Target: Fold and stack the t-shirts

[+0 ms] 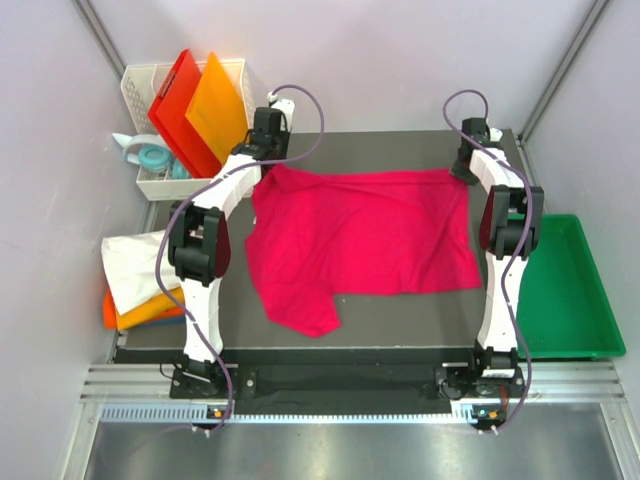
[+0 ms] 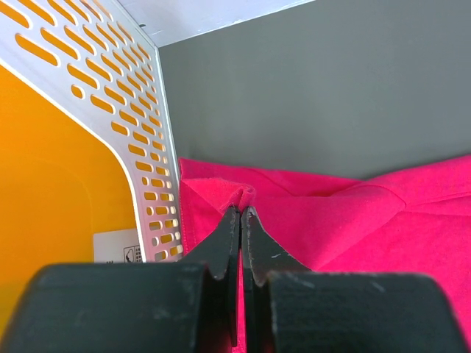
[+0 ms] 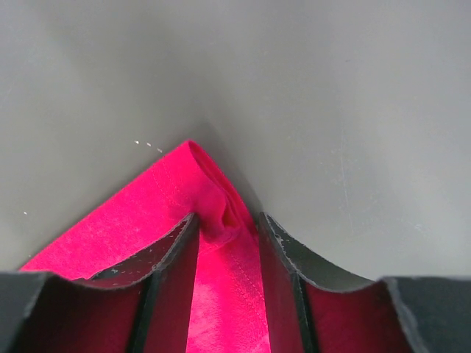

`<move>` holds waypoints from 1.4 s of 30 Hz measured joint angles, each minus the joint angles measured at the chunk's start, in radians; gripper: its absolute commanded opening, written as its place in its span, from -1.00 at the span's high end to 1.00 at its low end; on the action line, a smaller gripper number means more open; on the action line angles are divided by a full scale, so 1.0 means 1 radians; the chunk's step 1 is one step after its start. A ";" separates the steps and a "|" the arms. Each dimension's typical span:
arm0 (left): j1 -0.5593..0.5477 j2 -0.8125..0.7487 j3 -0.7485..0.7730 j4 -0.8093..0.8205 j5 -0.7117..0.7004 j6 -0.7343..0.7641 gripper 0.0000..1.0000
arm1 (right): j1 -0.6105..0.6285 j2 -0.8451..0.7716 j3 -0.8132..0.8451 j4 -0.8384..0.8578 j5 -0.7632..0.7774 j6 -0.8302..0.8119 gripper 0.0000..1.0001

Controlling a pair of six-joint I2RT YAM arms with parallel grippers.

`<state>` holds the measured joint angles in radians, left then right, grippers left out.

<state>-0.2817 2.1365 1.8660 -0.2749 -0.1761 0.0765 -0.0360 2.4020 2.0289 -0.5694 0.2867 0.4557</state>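
The big pink t-shirt [image 1: 365,235] is laid open on the dark worktop [image 1: 400,325]. It is a bit crooked, and one sleeve is pointed at the near edge. Its far left corner is pinched tight in the left tool [image 2: 241,215], which is closed on the cloth just beside the white basket [image 2: 140,140]. The far right corner is bunched between the fingers of the right tool [image 3: 227,220]. That tool is partly open, and the cloth does not look squeezed.

To do this step well, the right corner should probably be gripped firmly first, so the hem is not lost. Then both corners should be lifted together and kept level, so the cloth is pulled flat. The left corner should be kept off the basket.

The worktop is flat and dark, and pale walls are seen around it. A white t-shirt [image 1: 135,260] and an orange t-shirt [image 1: 150,312] are piled at the left. A green tray [image 1: 570,300] is set at the right.
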 measured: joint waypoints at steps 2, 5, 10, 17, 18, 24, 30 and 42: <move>-0.001 0.000 0.000 0.000 0.000 0.000 1.00 | 0.000 0.000 0.000 0.000 0.000 0.000 0.25; -0.002 0.000 0.000 0.000 0.000 0.000 1.00 | 0.000 -0.001 0.000 0.001 0.001 0.000 0.26; -0.002 0.000 0.000 0.000 0.000 0.000 1.00 | 0.000 -0.013 0.000 0.002 0.002 -0.001 0.27; -0.002 0.000 0.000 0.000 0.000 0.000 1.00 | 0.000 -0.021 0.000 0.005 0.008 -0.002 0.30; -0.002 0.000 0.000 0.000 0.000 0.000 1.00 | 0.000 -0.021 0.000 0.004 0.008 -0.002 0.31; -0.002 0.000 0.000 0.000 0.000 0.000 1.00 | 0.001 -0.021 0.000 0.003 0.008 -0.005 0.56; -0.002 0.000 0.000 0.000 0.000 0.000 1.00 | 0.001 -0.021 0.000 0.003 0.008 -0.007 0.61; -0.002 0.000 -0.005 0.000 0.000 0.000 1.00 | 0.001 -0.021 0.000 0.000 0.008 -0.008 0.63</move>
<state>-0.2840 2.1365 1.8614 -0.2745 -0.1764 0.0769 -0.0349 2.3814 2.0289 -0.5694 0.2947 0.4480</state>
